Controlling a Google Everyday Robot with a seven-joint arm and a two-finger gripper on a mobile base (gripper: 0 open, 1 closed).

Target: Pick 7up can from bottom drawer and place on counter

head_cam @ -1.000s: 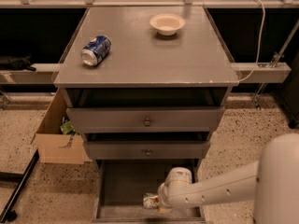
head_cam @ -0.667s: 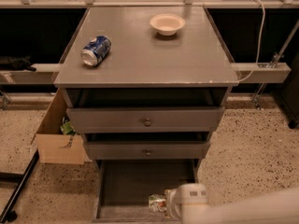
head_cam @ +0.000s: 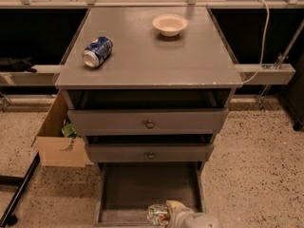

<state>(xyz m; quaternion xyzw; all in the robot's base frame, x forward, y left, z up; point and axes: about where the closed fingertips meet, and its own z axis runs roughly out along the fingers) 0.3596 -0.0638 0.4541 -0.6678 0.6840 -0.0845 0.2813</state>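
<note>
1 high frontal view, gripper (head_cam: 171, 210) bottom edge

The bench (head_cam: 152, 56) carries a blue and white can (head_cam: 97, 52) lying on its side toward 10 o'clock and a pale bowl (head_cam: 170, 24) toward 1 o'clock, well apart. Below it, two shallow drawers with round knobs (head_cam: 149, 124) stand partly pulled out. The bottom drawer (head_cam: 142, 184) is open, its flat grey floor showing. At 6 o'clock in the picture, at the drawer's front edge, sits the end effector (head_cam: 176, 209), cut off by the picture's lower edge. The crumpled 7up can (head_cam: 157, 214) lies right against it at its 9 o'clock. A cardboard box (head_cam: 59, 139) stands on the speckled floor (head_cam: 256, 165) at the cabinet's 9 o'clock.
</note>
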